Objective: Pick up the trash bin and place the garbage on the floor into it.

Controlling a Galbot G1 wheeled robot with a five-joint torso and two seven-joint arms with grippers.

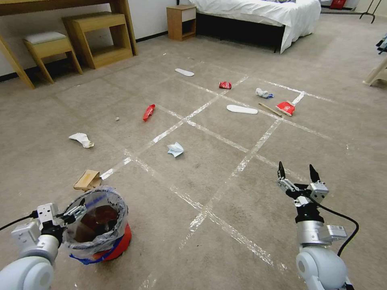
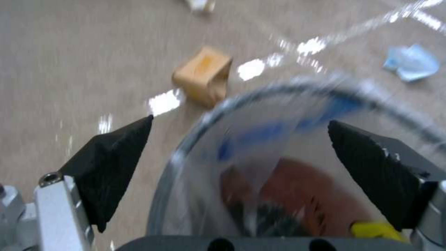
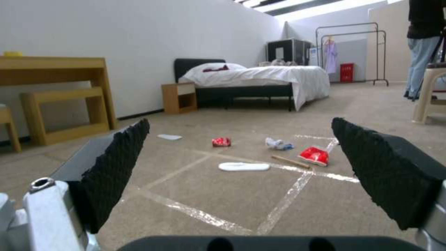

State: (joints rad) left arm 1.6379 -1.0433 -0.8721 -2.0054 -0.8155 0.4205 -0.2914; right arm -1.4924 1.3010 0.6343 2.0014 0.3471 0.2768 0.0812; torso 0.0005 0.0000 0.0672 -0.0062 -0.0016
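The red trash bin (image 1: pixel 115 241), lined with a crinkled clear bag, stands on the carpet floor (image 1: pixel 225 177) at the near left. My left gripper (image 1: pixel 80 209) is open at the bin's near rim (image 2: pixel 260 101), one finger outside and one over the inside. My right gripper (image 1: pixel 297 171) hangs open over bare carpet, holding nothing. Garbage lies scattered ahead: a cardboard scrap (image 1: pixel 87 179) just beyond the bin, white paper (image 1: pixel 82 139), pale blue paper (image 1: pixel 175 149), a red wrapper (image 1: pixel 148 112), two white insoles (image 1: pixel 242 109), a crushed red can (image 1: pixel 225 85), a stick (image 1: pixel 269 109) and another red wrapper (image 1: pixel 285 108).
Shiny tape lines (image 1: pixel 217 137) cross the carpet. A wooden desk with stools (image 1: pixel 96 36) lines the far left wall. A nightstand (image 1: pixel 181 22) and a bed (image 1: pixel 262 16) stand at the back. A pale chair leg (image 1: pixel 377 74) shows at the right edge.
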